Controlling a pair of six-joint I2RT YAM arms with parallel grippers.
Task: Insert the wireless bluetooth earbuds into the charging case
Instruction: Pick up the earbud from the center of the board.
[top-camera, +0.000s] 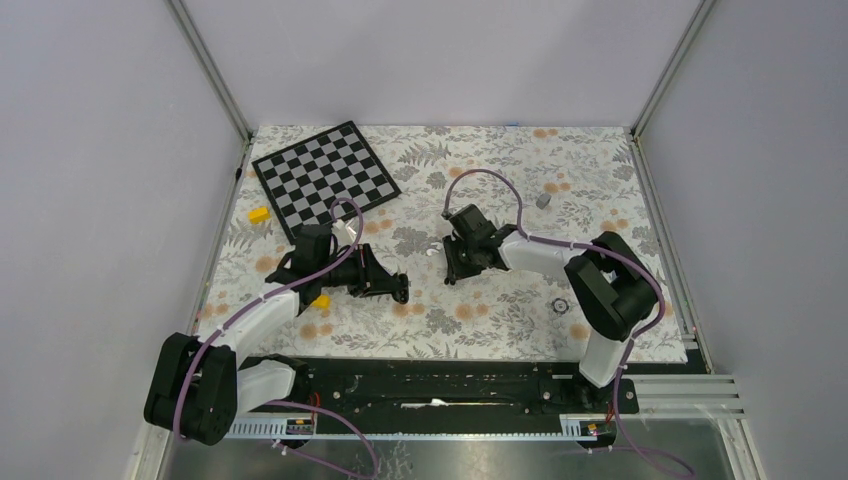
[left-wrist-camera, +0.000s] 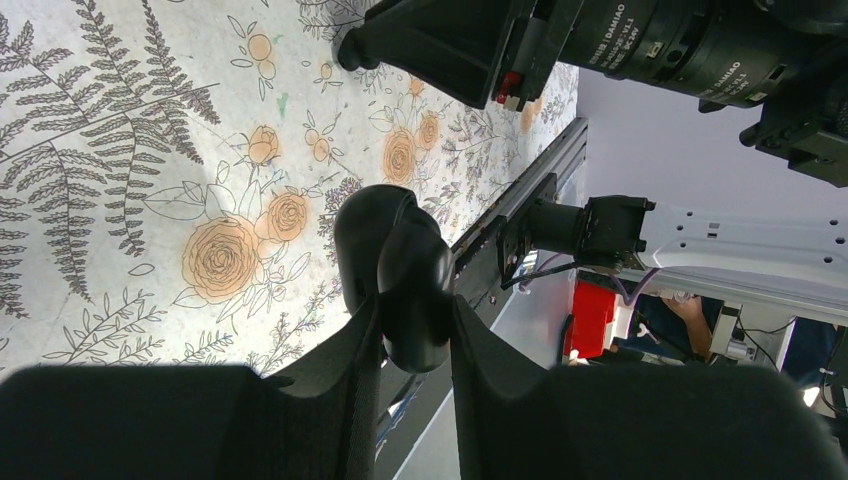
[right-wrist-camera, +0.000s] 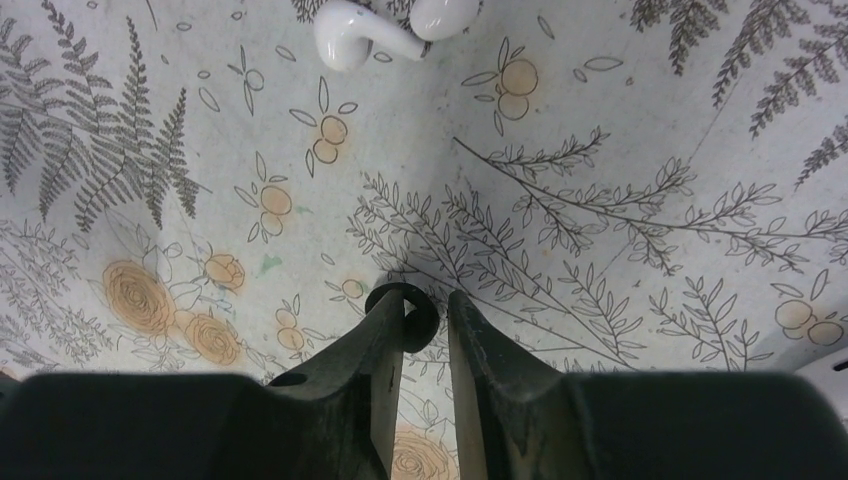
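My right gripper (top-camera: 452, 272) (right-wrist-camera: 425, 300) is low over the floral mat, shut on a tiny black rounded earbud (right-wrist-camera: 422, 325) at its fingertips. The second black earbud is out of view. A pair of white earbuds, cut by the top edge, lies on the mat ahead of the right gripper. It is a small white speck in the top view (top-camera: 428, 252). My left gripper (top-camera: 400, 290) (left-wrist-camera: 415, 320) is shut on a larger black oval charging case, held above the mat near the front rail.
A chessboard (top-camera: 325, 178) lies at the back left, with a yellow block (top-camera: 259, 214) beside it and another (top-camera: 320, 300) under the left arm. A small silver piece (top-camera: 560, 305) and a grey object (top-camera: 543, 200) lie to the right. The front rail (top-camera: 430, 385) runs along the near edge.
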